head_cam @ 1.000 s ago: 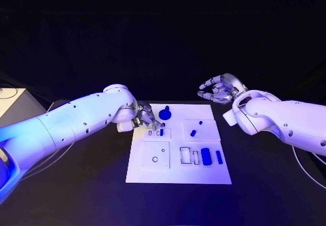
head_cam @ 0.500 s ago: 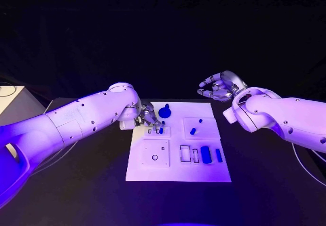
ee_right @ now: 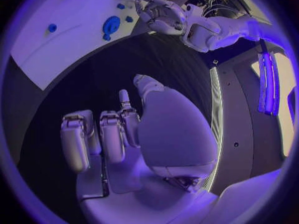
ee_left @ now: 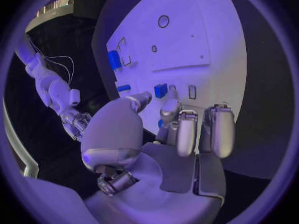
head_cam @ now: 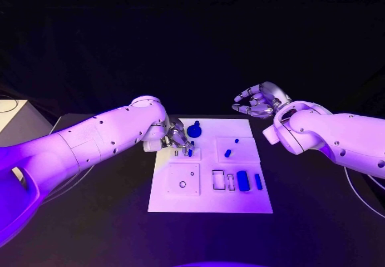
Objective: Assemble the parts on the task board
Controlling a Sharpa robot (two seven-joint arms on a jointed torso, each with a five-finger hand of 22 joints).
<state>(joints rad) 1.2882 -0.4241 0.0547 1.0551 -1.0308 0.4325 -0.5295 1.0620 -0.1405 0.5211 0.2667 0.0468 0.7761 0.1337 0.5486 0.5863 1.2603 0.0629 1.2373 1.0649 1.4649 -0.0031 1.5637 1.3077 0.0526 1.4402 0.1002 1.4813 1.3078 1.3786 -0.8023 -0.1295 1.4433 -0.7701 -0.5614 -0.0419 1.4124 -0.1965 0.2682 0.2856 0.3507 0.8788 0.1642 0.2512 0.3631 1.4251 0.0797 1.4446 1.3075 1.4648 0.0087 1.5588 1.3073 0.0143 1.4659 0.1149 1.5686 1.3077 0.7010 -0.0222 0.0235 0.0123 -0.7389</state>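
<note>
Around my dark surface (head_cam: pixel 96 222) everything is black — a pale cabinet (head_cam: pixel 18 119) stands at my left, cables on top.

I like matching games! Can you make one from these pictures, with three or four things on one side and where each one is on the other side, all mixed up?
Things:
1. left hand
2. right hand
3. round blue part
4. long blue part

Places:
A. lying near the white board's right edge
B. standing at the board's far edge
C. raised over the black table, beyond the board's far right corner, holding nothing
D. low over the board's far left part, fingers down by a small blue part

Pairs: 1-D, 2-C, 3-B, 4-A
</note>
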